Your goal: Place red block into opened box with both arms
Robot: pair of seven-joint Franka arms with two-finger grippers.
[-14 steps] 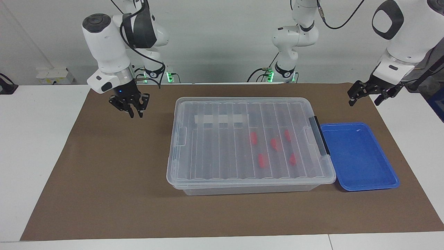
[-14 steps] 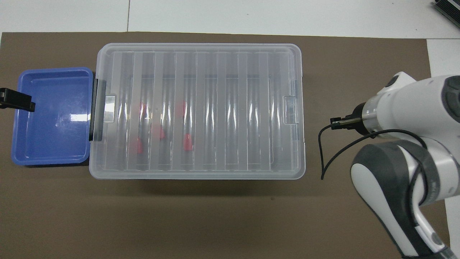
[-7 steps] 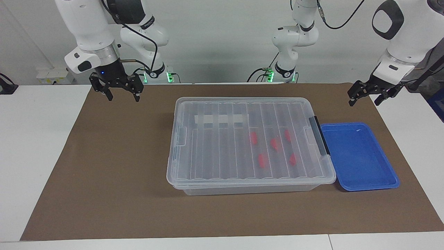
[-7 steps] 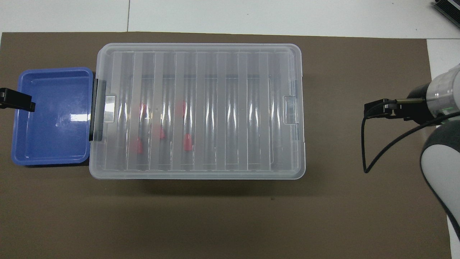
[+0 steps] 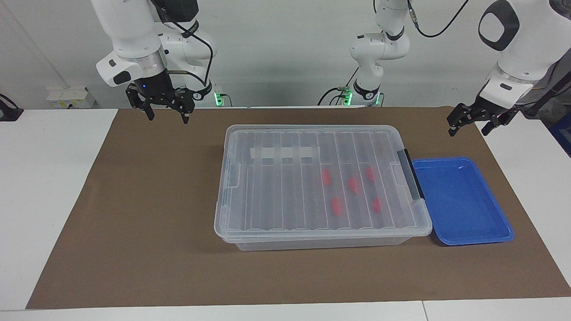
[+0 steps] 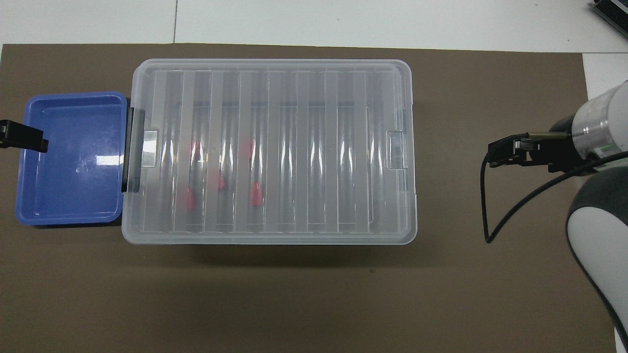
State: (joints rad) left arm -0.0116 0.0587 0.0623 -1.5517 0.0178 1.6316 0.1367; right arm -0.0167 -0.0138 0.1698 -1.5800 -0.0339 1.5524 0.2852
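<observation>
The clear box [image 5: 272, 200] [image 6: 343, 147] sits mid-table with its ribbed lid on. Through the lid I see several red blocks [image 5: 337, 206] [image 6: 255, 193] lying inside, toward the left arm's end. My right gripper [image 5: 167, 117] [image 6: 498, 153] hangs open and empty above the brown mat, off the box's end toward the right arm. My left gripper [image 5: 469, 130] waits open and empty above the mat's edge at the left arm's end, up in the air by the blue tray. Only its black tip [image 6: 24, 138] shows in the overhead view.
A shallow blue tray [image 5: 464, 203] [image 6: 68, 157] lies against the box's black end clip [image 5: 411, 173], with nothing in it. A brown mat [image 5: 147, 214] covers the white table. A black cable [image 6: 490, 215] loops down from the right wrist.
My right gripper has opened, risen and drawn back from the box's end toward the robots. The left arm, box and blocks have not moved.
</observation>
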